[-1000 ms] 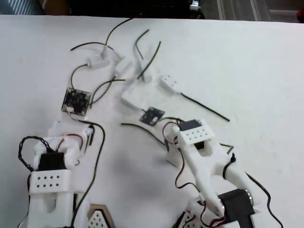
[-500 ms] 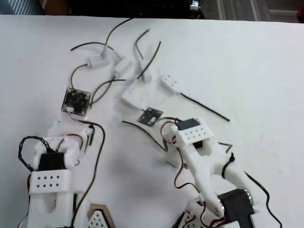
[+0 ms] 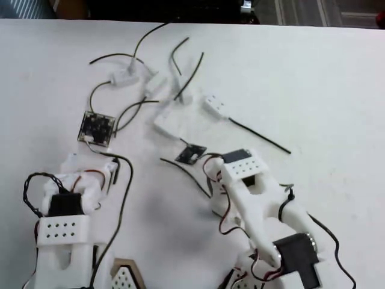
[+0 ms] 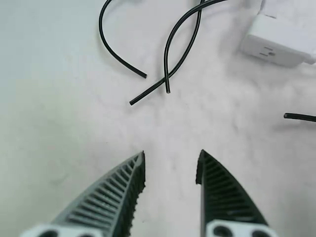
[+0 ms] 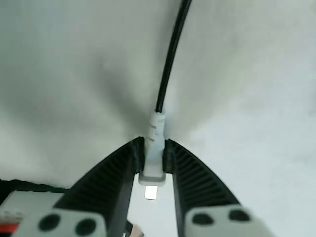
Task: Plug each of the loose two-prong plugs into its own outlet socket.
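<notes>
The white table (image 3: 325, 78) carries all items. The left arm (image 3: 63, 211) and the right arm (image 3: 258, 208) stand side by side at its near edge.

**Left gripper** (image 4: 171, 159)
- The fingers are spread, with nothing between them and only bare table surface in the gap.
- A white outlet block (image 4: 276, 42) lies ahead of the fingertips and off to one side, well apart from them. One face shows its socket slots.
- Loose black cable ends (image 4: 148, 84) lie ahead of the fingertips, clear of both fingers. Two of the strands cross each other.

**Right gripper** (image 5: 153, 146)
- The fingers are closed on a white two-prong plug (image 5: 155, 129) and pinch its body from both sides.
- The plug's ribbed sleeve projects just past the fingertips.
- The plug's black cable (image 5: 173, 54) leaves the sleeve and runs away from the fingertips, over the table.

**Other items, high view**
- A small black board (image 3: 190, 154) lies just ahead of the right arm's wrist.
- A white outlet block lies farther out, with its own lead trailing away across the table.
- A larger black square board (image 3: 96, 127) lies ahead of the left arm.
</notes>
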You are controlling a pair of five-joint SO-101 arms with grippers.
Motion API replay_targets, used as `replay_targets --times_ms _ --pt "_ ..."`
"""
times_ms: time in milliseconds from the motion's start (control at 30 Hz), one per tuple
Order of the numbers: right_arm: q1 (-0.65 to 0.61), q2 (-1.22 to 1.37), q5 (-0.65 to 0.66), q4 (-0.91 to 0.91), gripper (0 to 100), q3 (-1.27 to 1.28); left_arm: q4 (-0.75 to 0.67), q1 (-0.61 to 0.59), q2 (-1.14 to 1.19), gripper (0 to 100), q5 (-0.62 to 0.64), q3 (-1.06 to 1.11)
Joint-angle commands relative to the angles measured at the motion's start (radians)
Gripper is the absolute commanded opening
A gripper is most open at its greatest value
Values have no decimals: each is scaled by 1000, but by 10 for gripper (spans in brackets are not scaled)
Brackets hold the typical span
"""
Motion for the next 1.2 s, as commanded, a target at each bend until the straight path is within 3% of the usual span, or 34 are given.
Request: replay_targets --times_ms 0,400,667,933,1167 --pt "-7 35 8 13 56 -35 -14 -5 -18 180 5 -5" --pt "-4 -59 8 107 17 -80 -14 -5 -18 180 5 -5" --pt "-7 -374 -86 278 17 -287 -17 -5 -18 180 6 -5" --pt "-22 -588 -258 157 17 -299 -18 -5 -19 180 8 -9" --pt "-136 -650 -434 -53 17 -230 -81 30 -19 180 11 -17"
